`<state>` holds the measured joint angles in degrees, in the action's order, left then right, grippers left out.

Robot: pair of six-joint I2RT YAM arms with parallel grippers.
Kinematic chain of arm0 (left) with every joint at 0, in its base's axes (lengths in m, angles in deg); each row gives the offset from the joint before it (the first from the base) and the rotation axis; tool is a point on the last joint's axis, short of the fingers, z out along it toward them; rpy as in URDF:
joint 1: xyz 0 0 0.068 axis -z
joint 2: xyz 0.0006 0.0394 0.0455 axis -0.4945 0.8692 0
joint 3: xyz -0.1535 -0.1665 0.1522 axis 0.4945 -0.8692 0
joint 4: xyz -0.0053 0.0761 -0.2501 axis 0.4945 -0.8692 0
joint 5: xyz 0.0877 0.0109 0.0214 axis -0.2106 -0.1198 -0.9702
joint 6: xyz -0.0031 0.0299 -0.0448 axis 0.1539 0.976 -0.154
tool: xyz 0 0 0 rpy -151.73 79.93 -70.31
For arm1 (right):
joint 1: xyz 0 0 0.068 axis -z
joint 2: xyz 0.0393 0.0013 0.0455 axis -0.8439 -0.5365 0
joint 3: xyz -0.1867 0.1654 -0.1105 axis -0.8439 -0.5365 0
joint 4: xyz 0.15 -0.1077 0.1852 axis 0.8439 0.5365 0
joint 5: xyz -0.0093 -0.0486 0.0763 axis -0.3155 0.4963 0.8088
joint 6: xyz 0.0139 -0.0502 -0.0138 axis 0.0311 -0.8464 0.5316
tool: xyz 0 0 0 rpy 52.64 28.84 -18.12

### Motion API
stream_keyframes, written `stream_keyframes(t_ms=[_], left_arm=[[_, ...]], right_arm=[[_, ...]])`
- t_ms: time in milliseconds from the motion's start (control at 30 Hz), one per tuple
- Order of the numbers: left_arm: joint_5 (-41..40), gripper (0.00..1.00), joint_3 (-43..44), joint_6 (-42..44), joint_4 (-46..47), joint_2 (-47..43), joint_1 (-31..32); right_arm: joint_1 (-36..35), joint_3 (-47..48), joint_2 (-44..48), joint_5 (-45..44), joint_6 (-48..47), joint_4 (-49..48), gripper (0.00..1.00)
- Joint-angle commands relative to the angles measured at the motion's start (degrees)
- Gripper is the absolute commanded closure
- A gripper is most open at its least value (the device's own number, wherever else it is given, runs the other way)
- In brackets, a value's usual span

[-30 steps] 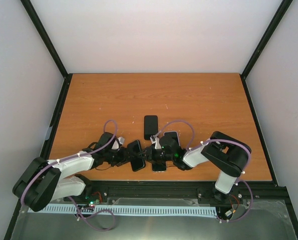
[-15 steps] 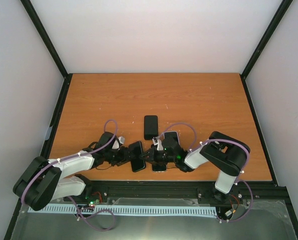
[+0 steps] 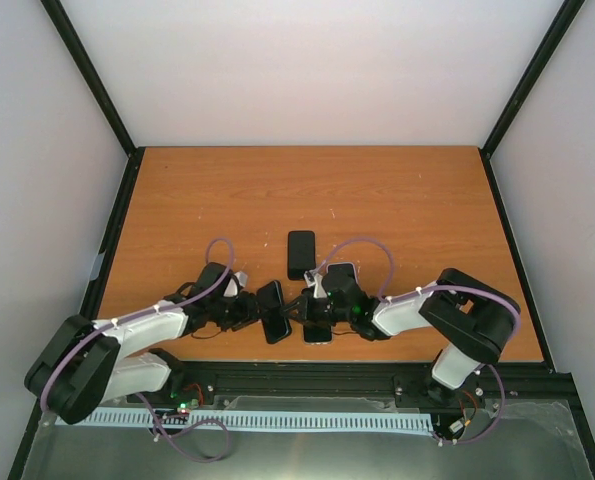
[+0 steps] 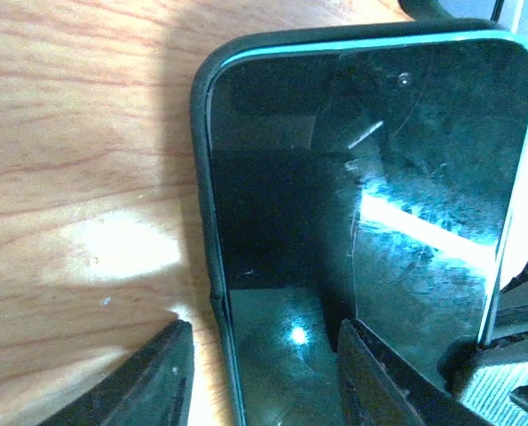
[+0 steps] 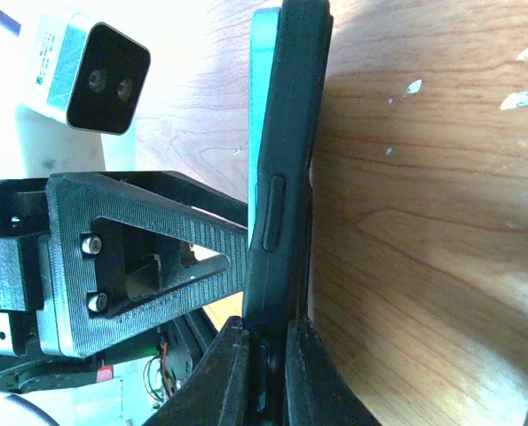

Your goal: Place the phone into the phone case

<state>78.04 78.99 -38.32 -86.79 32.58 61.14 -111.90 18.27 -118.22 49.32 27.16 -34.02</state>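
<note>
While the right pincer [image 5: 268,328] is pinching the black rubber phone case [image 5: 301,106] and the teal-edged phone [image 5: 264,106] inside it across their thickness, the spread left pincer [image 4: 264,324] is straddling one long edge over the wooden counter [image 4: 86,133].

The top external camera looks steeply down from high above and behind the phone [image 3: 273,310], taking in the whole table [image 3: 397,200]. The left wrist camera sits very close over the phone [image 4: 361,222], facing its screen. The right wrist camera, equally close, sights along the phone [image 5: 281,160] edge-on. All three views share it.
</note>
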Motion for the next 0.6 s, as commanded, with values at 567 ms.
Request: stream_keyframes(t_ms=[567], left_arm=[[12.1, 0.26, -2.9, -10.2, 19.8, -28.2, -1.1]], right_arm=[[3.1, -3.7, 27.6, -0.9, -2.2, -4.2, 0.97]])
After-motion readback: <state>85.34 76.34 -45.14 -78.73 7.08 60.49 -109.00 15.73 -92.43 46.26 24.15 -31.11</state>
